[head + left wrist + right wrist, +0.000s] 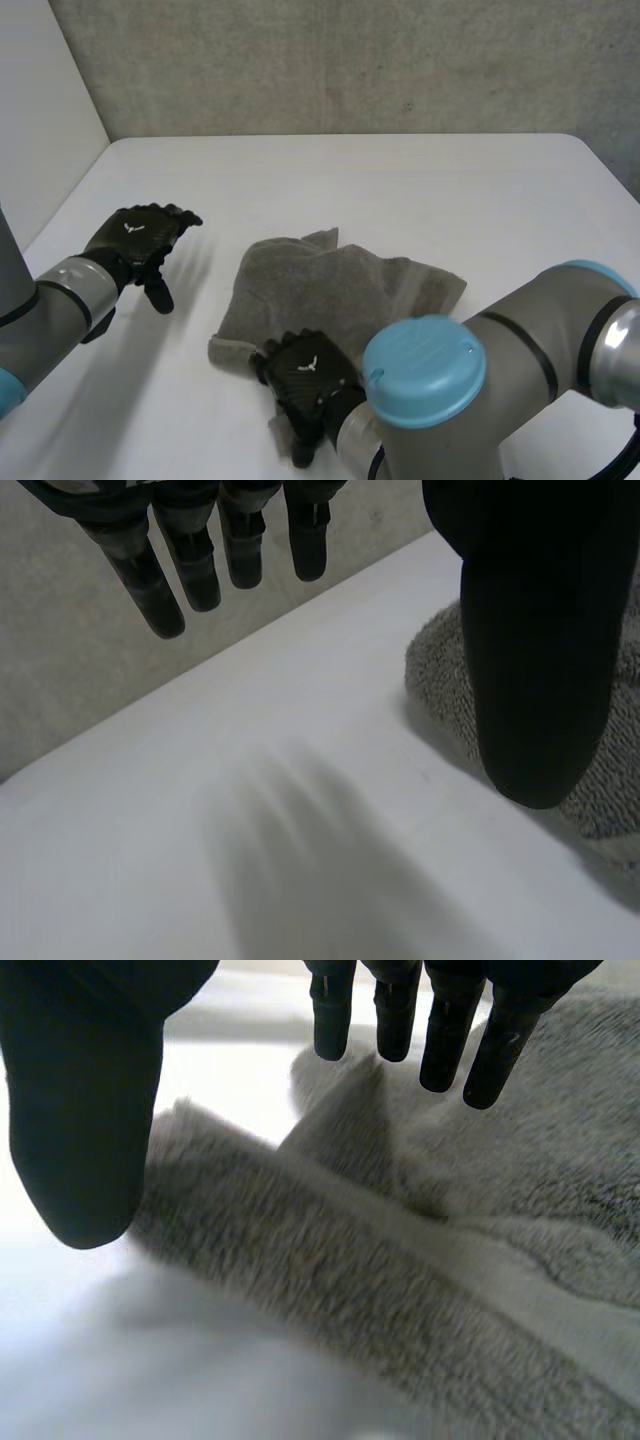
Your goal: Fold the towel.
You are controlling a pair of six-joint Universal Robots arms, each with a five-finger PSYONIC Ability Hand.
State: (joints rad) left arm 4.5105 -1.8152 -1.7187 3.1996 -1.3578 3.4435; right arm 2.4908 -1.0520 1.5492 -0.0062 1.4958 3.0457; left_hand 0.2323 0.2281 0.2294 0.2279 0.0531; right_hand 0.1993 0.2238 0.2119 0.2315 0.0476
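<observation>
The right robot hand [305, 375] is nearest to the robot and hangs over the near edge of the towel [330, 285]. Its fingers [440, 1030] are straight and stand apart from the thumb, just above the cloth. They hold nothing, so this hand is released.

The towel is grey terry cloth and lies about in the middle of the table [420, 190] as a loose heap. One thick fold runs along its near edge under the right robot hand. Behind this fold the layers are wrinkled, and one corner points away from the robot.

I judge that the folding is only partly done, and that the step in hand is to take the near edge for a fold. The next move, I think, calls for this hand to go down, pinch the thick edge with all its layers together, and carry it over the rest of the towel. If the heap is not flattened, the fold will probably come out uneven.

To the left of the towel, apart from it, the left robot hand [140, 238] hovers over bare table, with its fingers relaxed and empty. It could press the left part of the towel to keep it from sliding.

Beyond the towel the table runs bare to a grey wall [350, 60]. No object blocks the way. The right arm [425, 370] hides the near right part of the towel in the head view.
</observation>
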